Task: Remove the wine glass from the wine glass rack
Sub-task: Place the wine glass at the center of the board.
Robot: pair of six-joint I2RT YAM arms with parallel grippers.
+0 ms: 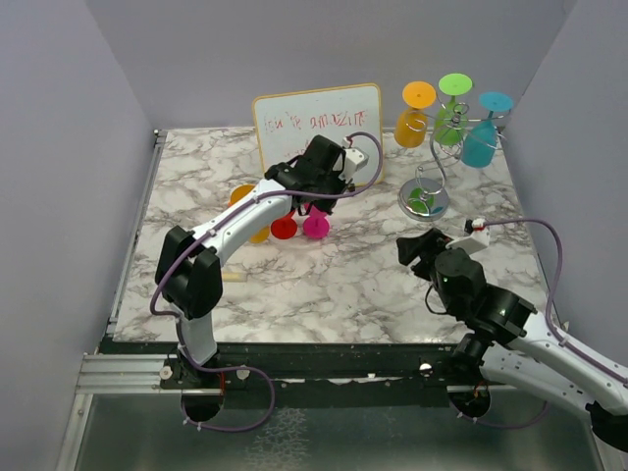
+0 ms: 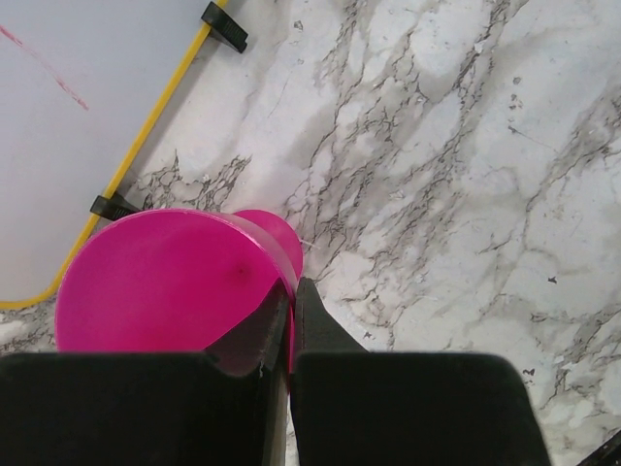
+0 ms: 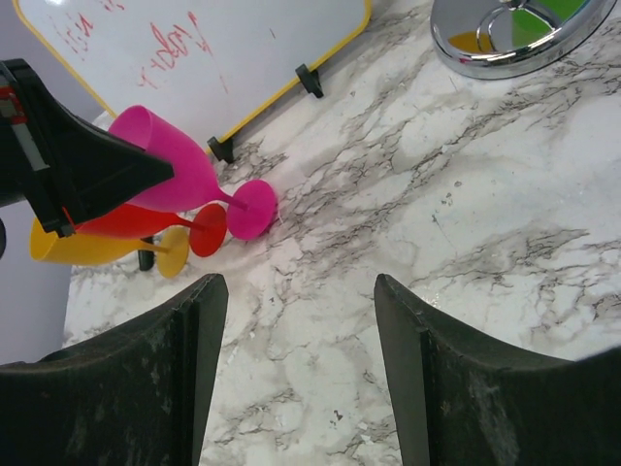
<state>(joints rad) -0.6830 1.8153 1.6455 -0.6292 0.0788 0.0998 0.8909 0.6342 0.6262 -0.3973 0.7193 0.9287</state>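
The wine glass rack, a silver wire stand on a round shiny base, stands at the back right. An orange, a green and a teal glass hang upside down on it. My left gripper is shut on the rim of a pink wine glass, which stands upright in front of the whiteboard with its foot on the table. My right gripper is open and empty over bare marble, in front of the rack base.
A red glass and a yellow glass stand upright beside the pink one. A yellow-framed whiteboard stands behind them. Grey walls close in the table on three sides.
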